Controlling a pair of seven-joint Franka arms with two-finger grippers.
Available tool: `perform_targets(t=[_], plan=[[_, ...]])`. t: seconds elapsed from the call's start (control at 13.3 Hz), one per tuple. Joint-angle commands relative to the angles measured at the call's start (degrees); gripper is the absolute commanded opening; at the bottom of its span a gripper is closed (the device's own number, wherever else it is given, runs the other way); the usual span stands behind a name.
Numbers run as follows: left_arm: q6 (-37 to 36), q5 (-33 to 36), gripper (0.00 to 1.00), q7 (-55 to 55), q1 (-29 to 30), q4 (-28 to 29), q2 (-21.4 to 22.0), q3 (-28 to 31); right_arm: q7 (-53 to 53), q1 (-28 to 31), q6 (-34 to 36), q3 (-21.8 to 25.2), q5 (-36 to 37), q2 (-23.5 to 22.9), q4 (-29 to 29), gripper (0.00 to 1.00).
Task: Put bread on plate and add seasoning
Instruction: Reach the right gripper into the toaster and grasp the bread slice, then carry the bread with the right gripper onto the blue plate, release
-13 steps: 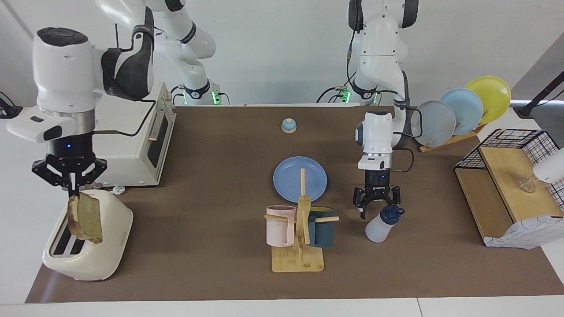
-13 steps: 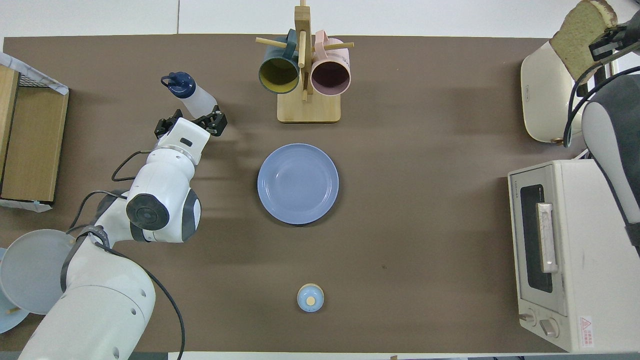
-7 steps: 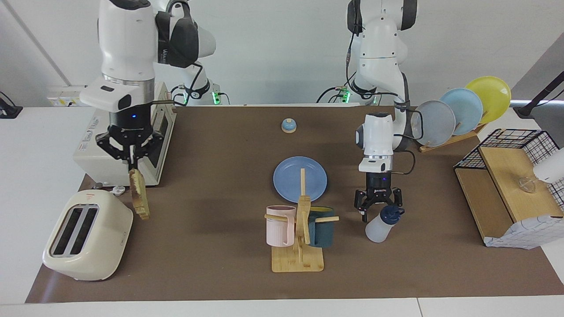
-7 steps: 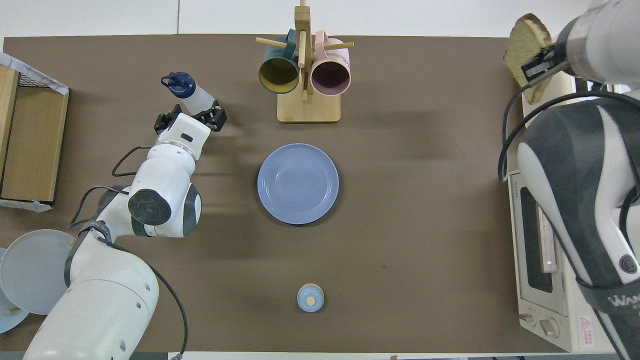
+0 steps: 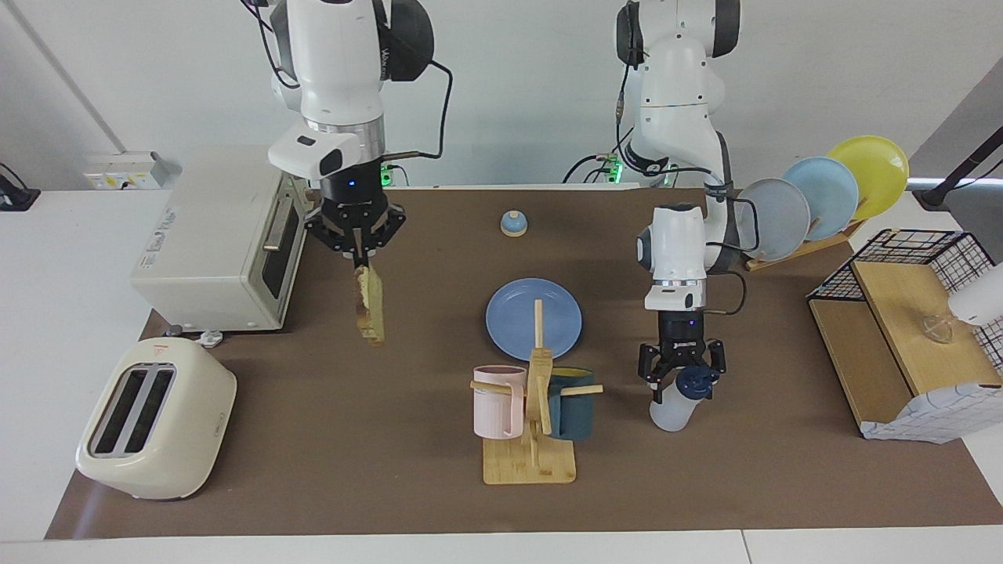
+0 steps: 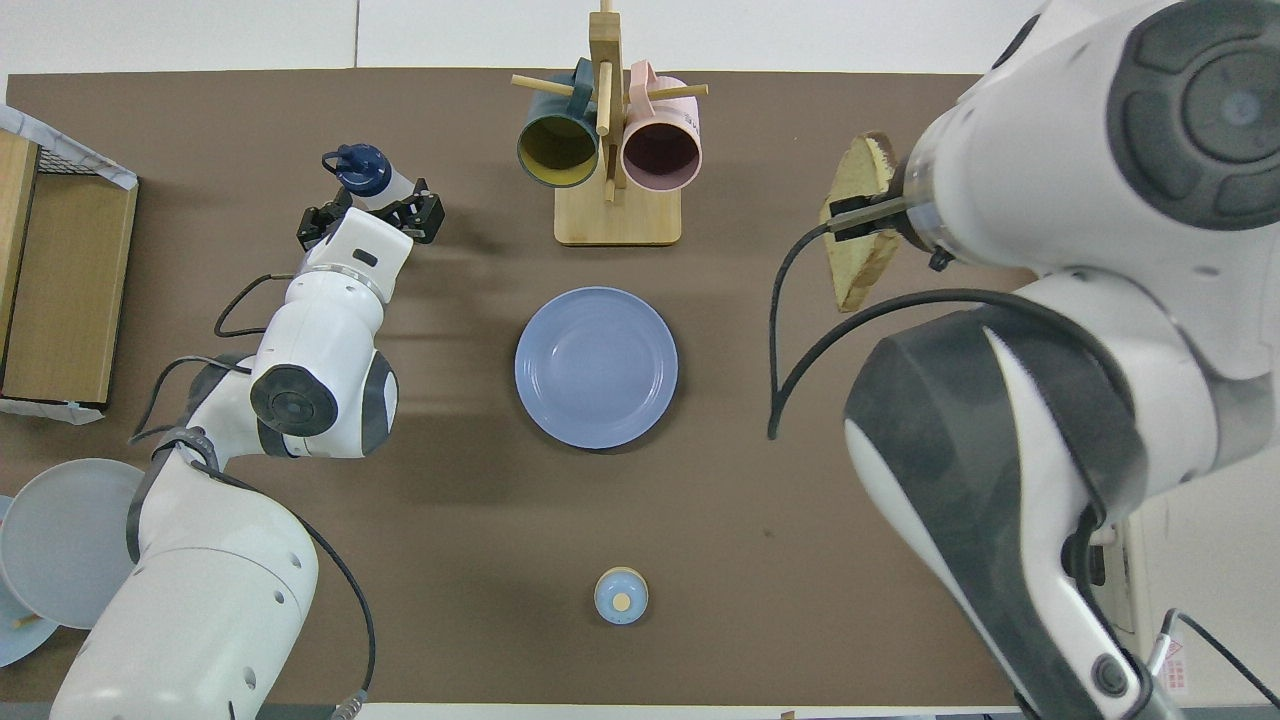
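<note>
Wooden mug rack (image 5: 533, 423) beside plate (image 5: 517, 313); right pincer (image 5: 359, 249) pinching bread (image 5: 370, 305), left pincer (image 5: 680, 370) spread round seasoning (image 5: 675, 401).

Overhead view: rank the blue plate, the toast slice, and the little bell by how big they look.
1. plate
2. bread, held up near the camera and seen edge-on, so its rank is unsure
3. bell

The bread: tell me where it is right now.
The bread hangs from the right gripper in the air over the brown mat, between the toaster oven and the blue plate, not yet over the plate.
</note>
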State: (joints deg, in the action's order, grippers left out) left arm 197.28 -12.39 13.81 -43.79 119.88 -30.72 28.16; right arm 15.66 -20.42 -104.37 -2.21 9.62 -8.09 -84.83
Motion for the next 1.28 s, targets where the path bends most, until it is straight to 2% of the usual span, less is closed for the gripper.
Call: perform_targets(t=[0.0, 0.15, 0.6, 0.75, 0.98, 1.2], plan=[[0.92, -0.80, 1.00, 0.34, -0.16, -1.85, -2.32, 0.58, 9.71, -3.04, -2.14, -0.17, -3.28, 3.77, -6.12, 0.00], [0.83, -0.71, 1.00, 0.34, 0.37, -2.72, -2.67, 0.58, 13.50, -5.40, -7.13, -0.17, -6.44, 4.48, -9.98, 0.00], [0.65, -0.53, 1.00, 0.60, 1.34, -4.66, -4.87, 0.49, 28.00, -14.99, -22.17, -0.17, -6.55, 3.70, -19.92, 0.00], [0.48, -0.09, 1.00, 0.51, 1.34, -4.66, -4.87, 0.41, 32.13, -18.06, -27.27, -0.17, -6.46, 2.03, -22.12, 0.00], [-0.49, -0.09, 1.00, -0.10, 1.34, -4.57, -4.78, 0.41, 33.20, -19.39, -34.47, -0.17, -6.46, -0.08, -24.58, 0.00], [-0.49, -0.09, 1.00, -0.28, 1.25, -4.40, -4.78, 0.32, 32.68, -19.04, -40.01, -0.17, -6.46, 0.44, -28.45, 0.00]])
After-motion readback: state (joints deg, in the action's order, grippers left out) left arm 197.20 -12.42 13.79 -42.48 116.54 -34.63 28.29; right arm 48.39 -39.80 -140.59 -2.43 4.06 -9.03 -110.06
